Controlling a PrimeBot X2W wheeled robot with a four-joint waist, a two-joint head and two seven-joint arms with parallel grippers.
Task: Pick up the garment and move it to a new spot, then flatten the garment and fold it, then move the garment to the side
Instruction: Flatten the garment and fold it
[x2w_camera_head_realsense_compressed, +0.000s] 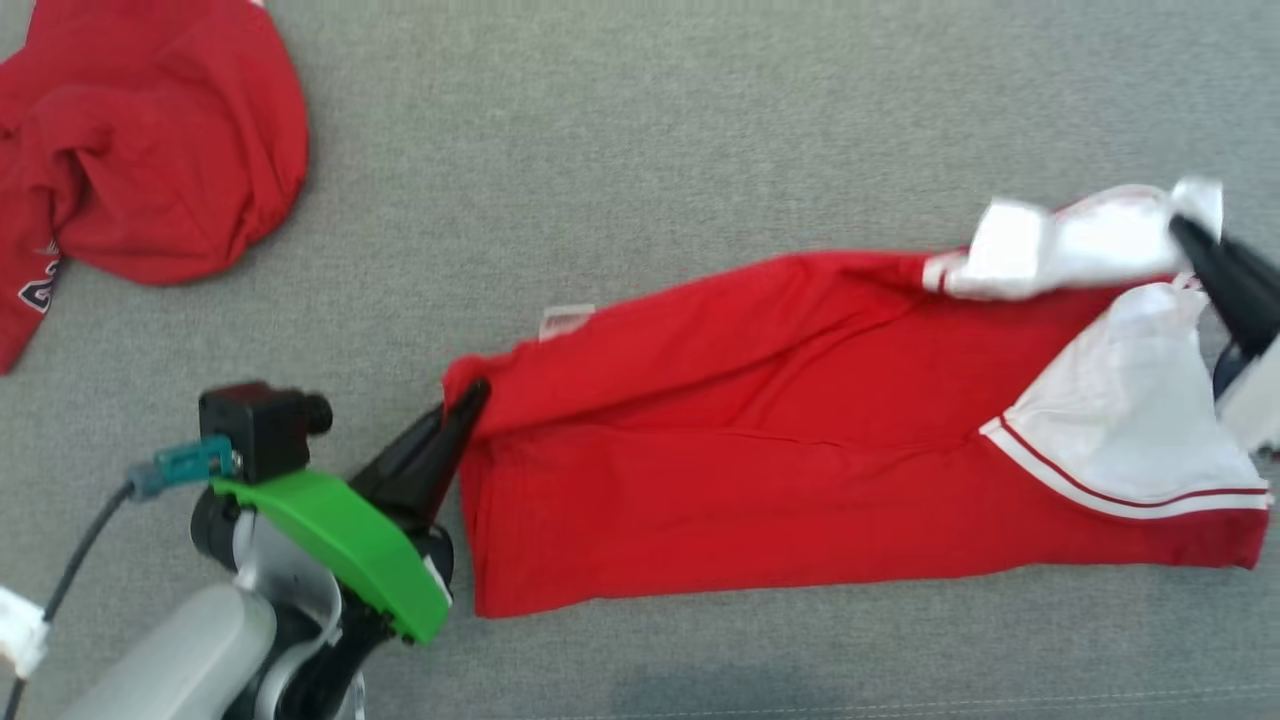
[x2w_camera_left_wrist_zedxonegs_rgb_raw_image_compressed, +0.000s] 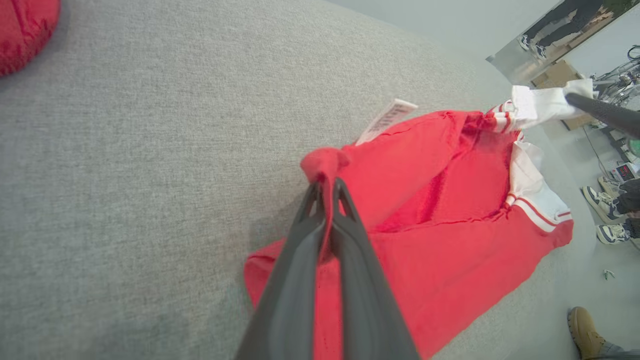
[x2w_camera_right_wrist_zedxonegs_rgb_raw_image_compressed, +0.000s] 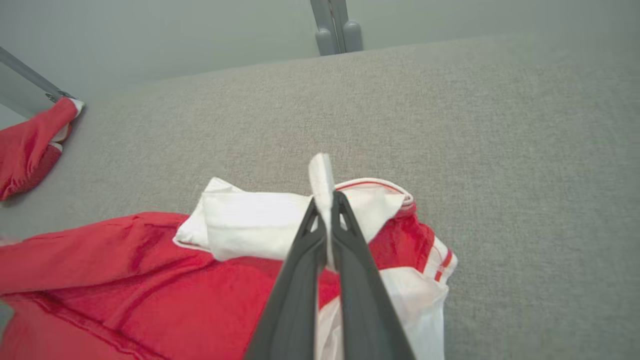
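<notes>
Head view: the red garment (x2w_camera_head_realsense_compressed: 760, 470) lies stretched across the grey bench (x2w_camera_head_realsense_compressed: 700, 130), with bare cloth open beyond it. The left gripper (x2w_camera_head_realsense_compressed: 472, 395) has its jaws pinched shut on the hem corner (x2w_camera_left_wrist_zedxonegs_rgb_raw_image_compressed: 325, 160). The right gripper (x2w_camera_head_realsense_compressed: 1185, 228), half cut off at the frame edge, is clamped on the white sleeve (x2w_camera_head_realsense_compressed: 1060, 245). Far left lies a second red garment (x2w_camera_head_realsense_compressed: 150, 150), partly out of frame.
</notes>
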